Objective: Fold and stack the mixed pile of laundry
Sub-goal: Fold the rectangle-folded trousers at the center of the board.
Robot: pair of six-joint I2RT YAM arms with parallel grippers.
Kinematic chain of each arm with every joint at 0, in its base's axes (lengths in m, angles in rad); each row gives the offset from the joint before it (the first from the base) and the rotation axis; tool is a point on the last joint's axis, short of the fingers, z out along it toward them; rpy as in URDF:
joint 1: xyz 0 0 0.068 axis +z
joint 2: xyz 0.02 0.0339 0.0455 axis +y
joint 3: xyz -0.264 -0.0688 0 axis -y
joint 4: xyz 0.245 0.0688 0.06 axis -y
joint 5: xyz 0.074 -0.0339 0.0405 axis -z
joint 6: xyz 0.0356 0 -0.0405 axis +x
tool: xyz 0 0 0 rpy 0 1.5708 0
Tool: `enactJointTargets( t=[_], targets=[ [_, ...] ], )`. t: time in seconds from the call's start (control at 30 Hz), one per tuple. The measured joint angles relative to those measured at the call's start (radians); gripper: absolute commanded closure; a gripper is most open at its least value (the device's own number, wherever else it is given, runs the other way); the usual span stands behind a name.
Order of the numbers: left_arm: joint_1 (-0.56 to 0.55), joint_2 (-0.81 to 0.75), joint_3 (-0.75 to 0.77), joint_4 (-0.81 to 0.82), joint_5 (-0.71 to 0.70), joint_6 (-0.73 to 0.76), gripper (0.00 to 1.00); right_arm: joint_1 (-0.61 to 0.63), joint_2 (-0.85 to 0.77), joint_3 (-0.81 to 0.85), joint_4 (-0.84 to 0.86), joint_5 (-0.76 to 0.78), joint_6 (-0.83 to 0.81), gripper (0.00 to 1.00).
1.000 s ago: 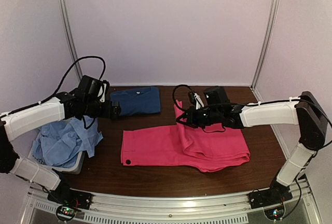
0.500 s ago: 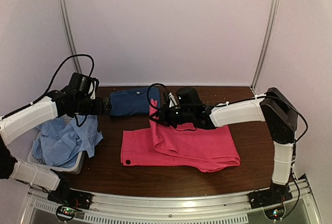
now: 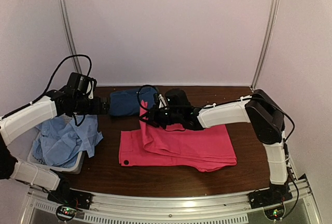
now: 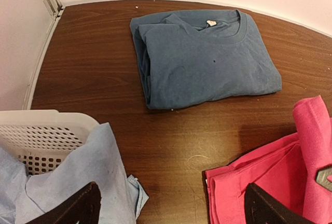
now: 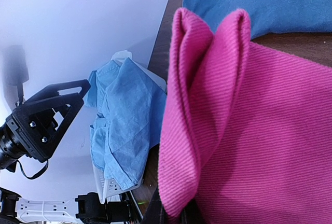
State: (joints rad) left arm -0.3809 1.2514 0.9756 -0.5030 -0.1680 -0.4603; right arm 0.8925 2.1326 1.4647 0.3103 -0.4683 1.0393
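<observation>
**Right gripper pinches the pink trousers — left gripper hangs wide open**

The right gripper is clenched on a raised fold at the left edge of the pink trousers. In its wrist view the fold stands up doubled between the fingers. The rest of the trousers lie flat on the table, spreading out to the right of this gripper and toward the near edge.

Just beyond the right gripper, at the back of the table, lies the folded dark T-shirt. A strip of bare wood separates it from the flat part of the pink trousers.

The left gripper hovers with its jaws spread and nothing between them, pointing at the T-shirt straight ahead. Below it and to its near left sits the white slotted basket. The basket holds the blue cloth — crumpled, with one flap spilling over the rim toward the table.
</observation>
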Motion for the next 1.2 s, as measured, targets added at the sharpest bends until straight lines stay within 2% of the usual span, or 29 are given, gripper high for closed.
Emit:
enactJointTargets(
  t=[0.27, 0.43, 0.9, 1.2],
  targets=[
    [0.008, 0.000, 0.000, -0.008, 0.011, 0.007, 0.02, 0.027, 0.077, 0.064, 0.010, -0.008, 0.031, 1.00],
    [0.008, 0.001, 0.000, -0.008, 0.011, 0.010, 0.02, 0.035, 0.070, 0.063, 0.000, -0.009, 0.030, 1.00],
    [0.008, 0.004, -0.001, -0.018, 0.019, 0.010, 0.02, 0.034, -0.221, -0.108, -0.060, -0.006, 0.003, 1.00],
    [0.008, 0.004, -0.002, -0.022, 0.019, 0.011, 0.02, 0.030, -0.247, -0.096, -0.099, -0.028, 0.013, 1.00]
  ],
)
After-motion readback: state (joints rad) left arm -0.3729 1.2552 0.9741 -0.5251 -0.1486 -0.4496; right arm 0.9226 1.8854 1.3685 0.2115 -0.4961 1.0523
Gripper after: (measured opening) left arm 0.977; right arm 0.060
